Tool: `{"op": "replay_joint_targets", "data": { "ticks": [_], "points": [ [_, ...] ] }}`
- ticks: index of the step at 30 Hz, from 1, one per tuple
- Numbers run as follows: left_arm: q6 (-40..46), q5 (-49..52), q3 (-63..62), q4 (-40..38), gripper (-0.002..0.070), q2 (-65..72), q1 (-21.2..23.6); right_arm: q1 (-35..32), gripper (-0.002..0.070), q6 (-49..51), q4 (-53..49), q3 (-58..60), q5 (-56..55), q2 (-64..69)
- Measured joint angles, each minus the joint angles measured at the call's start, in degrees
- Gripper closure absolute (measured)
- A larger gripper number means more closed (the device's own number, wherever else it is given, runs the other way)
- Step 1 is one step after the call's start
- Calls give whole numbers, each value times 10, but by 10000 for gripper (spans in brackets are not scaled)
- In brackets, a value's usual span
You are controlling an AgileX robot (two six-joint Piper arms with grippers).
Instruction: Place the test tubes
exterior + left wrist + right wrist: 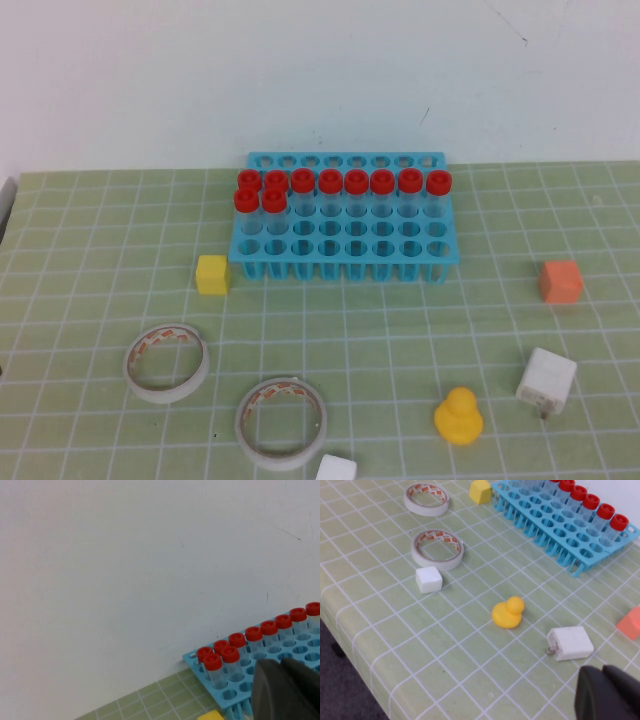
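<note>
The blue plastic test-tube rack (352, 246) stands at the 12 o'clock side of the green gridded desk (400, 330), close to the wall. Ten red-capped clear test tubes (356, 183) sit upright in its holes, caps up, so the rack keeps them from tipping or rolling. Eight fill one row and two start the next row at its 9 o'clock end. No loose tube shows on the desk, so the placing looks finished. The left gripper (285, 672) hangs out toward 8 o'clock, facing the rack's 9 o'clock end, jaws pressed together and empty. The right gripper (604, 677) hangs toward 5 o'clock, near the white charger block (569, 642), likewise closed on nothing.
</note>
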Motion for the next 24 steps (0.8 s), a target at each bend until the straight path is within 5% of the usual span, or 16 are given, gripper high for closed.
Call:
{"op": "replay_joint_targets", "data": {
  "ticks": [7, 17, 24],
  "points": [
    [1, 2, 0, -4, 675, 0, 3, 0, 678, 0, 0, 0, 0, 0],
    [1, 6, 0, -4, 675, -31, 118, 0, 678, 0, 0, 0, 0, 0],
    [-6, 13, 0, -4, 675, -105, 137, 0, 678, 0, 0, 0, 0, 0]
  ]
}}
